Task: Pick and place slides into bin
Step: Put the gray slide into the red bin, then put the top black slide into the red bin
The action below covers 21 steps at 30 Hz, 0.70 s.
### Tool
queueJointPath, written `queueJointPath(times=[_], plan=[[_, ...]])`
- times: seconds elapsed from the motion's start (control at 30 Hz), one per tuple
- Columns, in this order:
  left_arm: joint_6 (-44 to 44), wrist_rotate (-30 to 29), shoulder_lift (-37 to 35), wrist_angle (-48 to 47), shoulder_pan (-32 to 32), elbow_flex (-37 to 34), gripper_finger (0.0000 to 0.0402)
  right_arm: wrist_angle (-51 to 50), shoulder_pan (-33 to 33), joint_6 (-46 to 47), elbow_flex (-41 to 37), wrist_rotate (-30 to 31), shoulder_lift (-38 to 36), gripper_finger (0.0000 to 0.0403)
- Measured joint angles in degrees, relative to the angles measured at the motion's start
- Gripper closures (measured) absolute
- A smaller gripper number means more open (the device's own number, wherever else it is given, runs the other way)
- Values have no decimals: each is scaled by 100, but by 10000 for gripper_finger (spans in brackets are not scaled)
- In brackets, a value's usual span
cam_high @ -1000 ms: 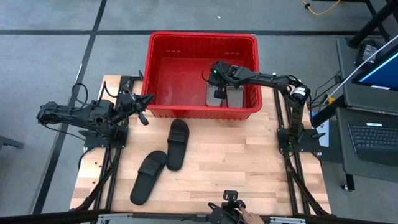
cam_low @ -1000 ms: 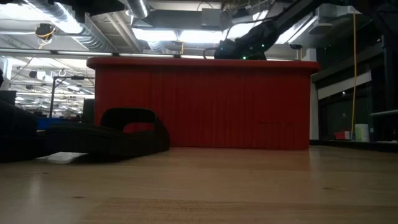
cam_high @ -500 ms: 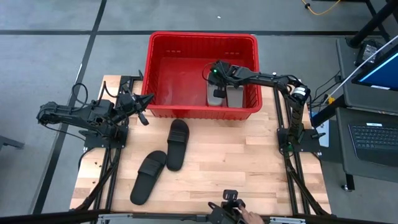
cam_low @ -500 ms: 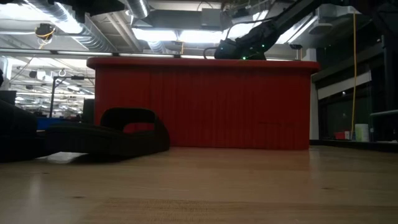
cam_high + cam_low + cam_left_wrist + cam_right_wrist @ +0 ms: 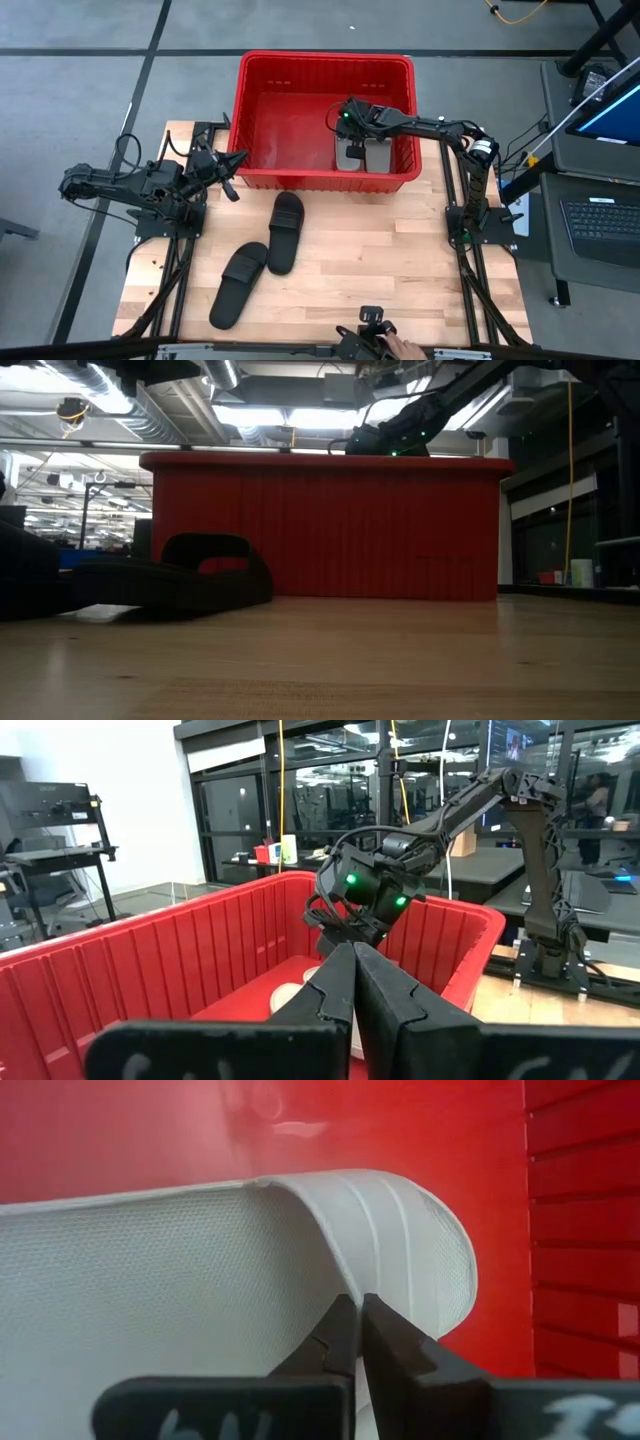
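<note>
Slides look light, stiff-soled, with a bendy strap, the best hold. Right fingers (image 5: pixel 357 1342) sit clenched, empty, over a grey slide (image 5: pixel 200 1280) inside the bin (image 5: pixel 325 62); left fingers (image 5: pixel 232 160) clenched higher up, off to the left; black slides (image 5: pixel 285 232) lie on the tabletop (image 5: pixel 400 270) before the bin.

Bin's (image 5: pixel 262 95) left half open — grey slides (image 5: pixel 362 155) crowding the right.

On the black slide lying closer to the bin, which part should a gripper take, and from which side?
Probably the wide strap of the black slide, taken from straight above. The slide lies flat, sole down, on the table, and in the low view its strap arches clear of the footbed, so one finger could likely slip under it.
</note>
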Motion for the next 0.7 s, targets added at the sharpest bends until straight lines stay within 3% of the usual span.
queueJointPath(times=[0.27, 0.43, 0.7], plan=[[0, 2, -1, 0, 0, 0, 396, -7, 0, 94, 0, -23, 0, 368], [-3, 4, -1, 0, 0, 0, 399, -156, 0, 116, 0, -467, 0, 332], [-10, 4, 0, 0, 0, 0, 396, -247, 0, 160, 2, -449, 0, 273]])
